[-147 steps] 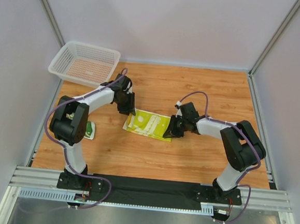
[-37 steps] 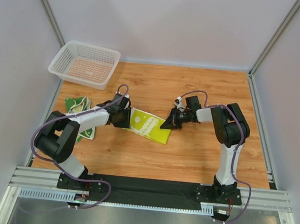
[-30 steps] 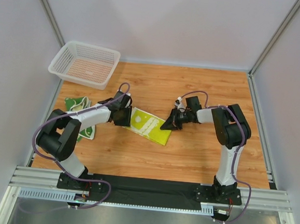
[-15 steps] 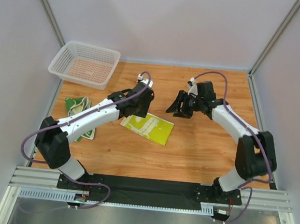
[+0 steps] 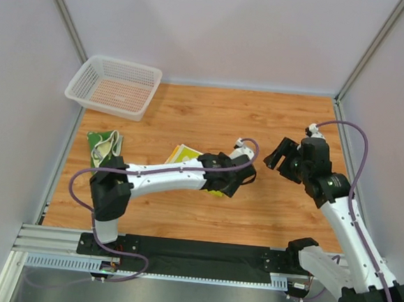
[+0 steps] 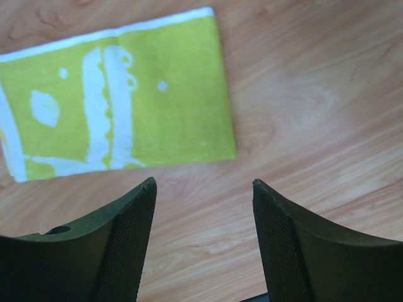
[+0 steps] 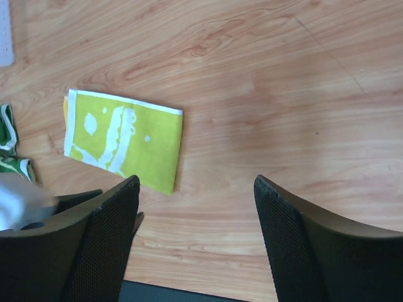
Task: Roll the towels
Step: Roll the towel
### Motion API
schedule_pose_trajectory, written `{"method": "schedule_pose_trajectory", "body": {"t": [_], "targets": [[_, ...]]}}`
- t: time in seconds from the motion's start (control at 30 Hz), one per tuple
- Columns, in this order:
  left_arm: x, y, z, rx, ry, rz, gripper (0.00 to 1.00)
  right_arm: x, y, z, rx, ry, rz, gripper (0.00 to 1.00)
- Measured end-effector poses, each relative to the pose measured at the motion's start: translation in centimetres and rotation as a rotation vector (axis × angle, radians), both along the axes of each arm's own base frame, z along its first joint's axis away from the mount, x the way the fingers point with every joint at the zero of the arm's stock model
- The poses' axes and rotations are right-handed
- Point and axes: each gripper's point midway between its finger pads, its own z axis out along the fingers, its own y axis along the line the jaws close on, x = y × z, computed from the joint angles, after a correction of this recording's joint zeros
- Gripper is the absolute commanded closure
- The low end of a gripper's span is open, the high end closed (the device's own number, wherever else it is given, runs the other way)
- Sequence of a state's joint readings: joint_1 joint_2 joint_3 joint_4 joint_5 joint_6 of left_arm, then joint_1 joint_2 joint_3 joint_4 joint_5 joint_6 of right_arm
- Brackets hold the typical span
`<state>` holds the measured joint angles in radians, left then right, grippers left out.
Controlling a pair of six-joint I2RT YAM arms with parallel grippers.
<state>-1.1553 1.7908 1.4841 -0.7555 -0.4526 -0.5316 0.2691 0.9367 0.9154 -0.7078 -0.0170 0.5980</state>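
A bright yellow-green towel with white marks lies flat and folded on the wooden table; in the top view only its left corner and a bit of its front edge show past my left arm. My left gripper reaches across it and hangs open above bare wood just off the towel's right edge, holding nothing. My right gripper is raised to the right, open and empty, looking down on the towel. A green patterned towel lies crumpled at the far left.
A white mesh basket stands at the back left corner of the table. My left arm's white link stretches low across the middle. Grey walls close in the left, back and right sides.
Both grippers let go of the yellow-green towel and opened. The left arm swung rightward over the towel; the right arm lifted and drew back to the right. The towel now lies flat.
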Motion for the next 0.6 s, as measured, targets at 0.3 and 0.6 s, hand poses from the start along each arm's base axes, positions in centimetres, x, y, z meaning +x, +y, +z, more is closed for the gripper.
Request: {"method": "schedule_pose_trajectory", "body": {"t": [0.3,0.6], "targets": [[-2.4,-1.5,-5.9,0.121,0.08,-0.012,0.35,-2.7,-2.2,0.2,-0.054,0.005,-0.063,0.25],[-2.0,-1.9,-9.0,0.179,0.104,0.0,0.39,-2.9,-2.4,-0.4,-0.064,0.029,-0.067,0.26]]}}
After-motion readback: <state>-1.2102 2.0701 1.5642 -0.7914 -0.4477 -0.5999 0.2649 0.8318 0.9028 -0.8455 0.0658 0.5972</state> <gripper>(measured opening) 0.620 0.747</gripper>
